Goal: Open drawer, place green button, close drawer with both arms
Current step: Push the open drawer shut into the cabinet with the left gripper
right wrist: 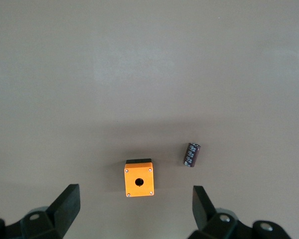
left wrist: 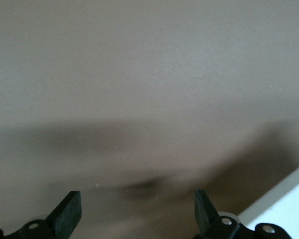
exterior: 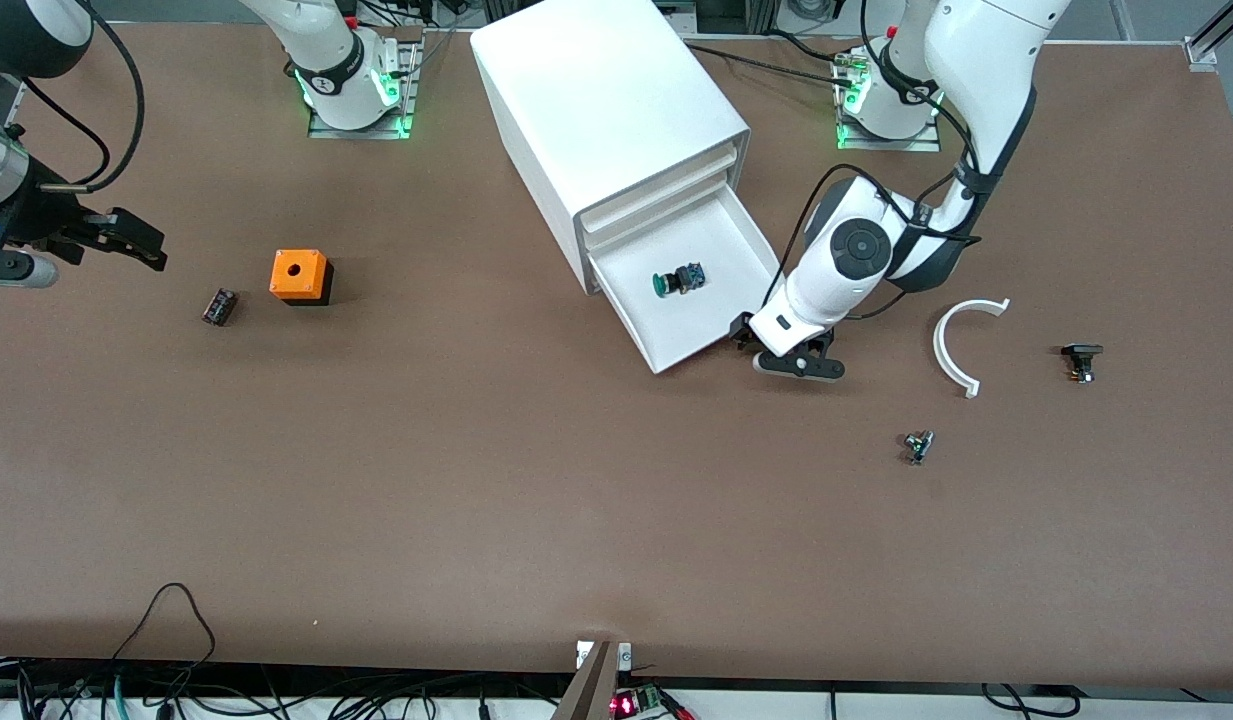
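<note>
The white cabinet (exterior: 596,100) stands at the table's middle, near the arms' bases. Its bottom drawer (exterior: 696,330) is pulled out. The green-capped button (exterior: 679,280) lies on its side inside the drawer. My left gripper (exterior: 778,350) is open and empty, low over the table beside the drawer's front corner toward the left arm's end. In the left wrist view the gripper (left wrist: 137,206) is open over bare table, with a white drawer corner (left wrist: 284,204) at the edge. My right gripper (exterior: 141,245) is open and empty, up over the right arm's end of the table; it also shows open in the right wrist view (right wrist: 134,201).
An orange box with a hole (exterior: 300,275) (right wrist: 139,178) and a small dark cylinder (exterior: 219,306) (right wrist: 192,154) lie toward the right arm's end. A white curved piece (exterior: 961,345), a black part (exterior: 1081,360) and a small part (exterior: 918,445) lie toward the left arm's end.
</note>
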You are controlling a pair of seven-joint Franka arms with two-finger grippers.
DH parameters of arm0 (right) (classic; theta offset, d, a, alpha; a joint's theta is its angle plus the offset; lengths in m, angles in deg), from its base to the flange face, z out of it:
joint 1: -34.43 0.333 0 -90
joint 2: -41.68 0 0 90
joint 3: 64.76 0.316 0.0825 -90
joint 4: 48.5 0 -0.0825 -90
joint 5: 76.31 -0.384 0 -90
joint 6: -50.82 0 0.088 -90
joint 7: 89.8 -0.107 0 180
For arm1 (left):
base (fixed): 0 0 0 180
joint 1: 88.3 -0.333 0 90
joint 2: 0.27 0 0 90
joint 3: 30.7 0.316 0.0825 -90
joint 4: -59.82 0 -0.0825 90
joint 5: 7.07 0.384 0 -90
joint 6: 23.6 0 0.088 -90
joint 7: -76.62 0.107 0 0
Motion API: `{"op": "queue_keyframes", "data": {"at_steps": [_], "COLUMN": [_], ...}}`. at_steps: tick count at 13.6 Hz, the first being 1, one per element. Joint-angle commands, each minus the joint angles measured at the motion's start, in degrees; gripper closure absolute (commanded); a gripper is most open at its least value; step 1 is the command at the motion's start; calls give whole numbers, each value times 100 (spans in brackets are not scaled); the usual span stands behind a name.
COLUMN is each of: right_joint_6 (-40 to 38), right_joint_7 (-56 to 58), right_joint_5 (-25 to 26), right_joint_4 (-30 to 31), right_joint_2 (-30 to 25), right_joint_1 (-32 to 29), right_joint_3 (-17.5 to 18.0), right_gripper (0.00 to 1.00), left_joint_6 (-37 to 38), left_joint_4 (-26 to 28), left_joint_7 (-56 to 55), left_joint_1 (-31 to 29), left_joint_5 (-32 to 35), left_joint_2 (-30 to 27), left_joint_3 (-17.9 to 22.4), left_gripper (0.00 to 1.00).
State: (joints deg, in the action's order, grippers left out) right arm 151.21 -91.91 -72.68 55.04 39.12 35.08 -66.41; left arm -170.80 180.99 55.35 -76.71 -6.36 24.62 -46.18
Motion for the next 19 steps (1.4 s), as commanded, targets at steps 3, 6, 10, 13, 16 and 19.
{"op": "queue_keyframes", "data": {"at_steps": [3,6,10,13,16,19], "right_joint_6": [-20,-20,-300,-293,-310,-328], "right_joint_7": [114,105,114,105,105,131], "right_joint_5": [-82,-82,-82,-82,-82,-82], "right_joint_4": [-159,-167,-167,-185,-185,-176], "right_joint_2": [10,10,1,1,1,1], "right_joint_1": [-11,-20,-29,-20,-20,-29], "right_joint_3": [-28,-37,-46,-46,-46,-46], "right_gripper": [0,0,0,0,0,0], "left_joint_6": [314,332,350,358,525,517], "left_joint_4": [232,363,521,741,803,768], "left_joint_7": [-480,-1500,-1836,-2100,-2091,-2030], "left_joint_1": [55,55,63,63,63,37], "left_joint_5": [97,105,97,97,97,97], "left_joint_2": [-309,-371,-459,-494,-547,-634], "left_joint_3": [-341,-674,-1121,-1447,-1659,-1800], "left_gripper": [0,0,0,0,0,0]}}
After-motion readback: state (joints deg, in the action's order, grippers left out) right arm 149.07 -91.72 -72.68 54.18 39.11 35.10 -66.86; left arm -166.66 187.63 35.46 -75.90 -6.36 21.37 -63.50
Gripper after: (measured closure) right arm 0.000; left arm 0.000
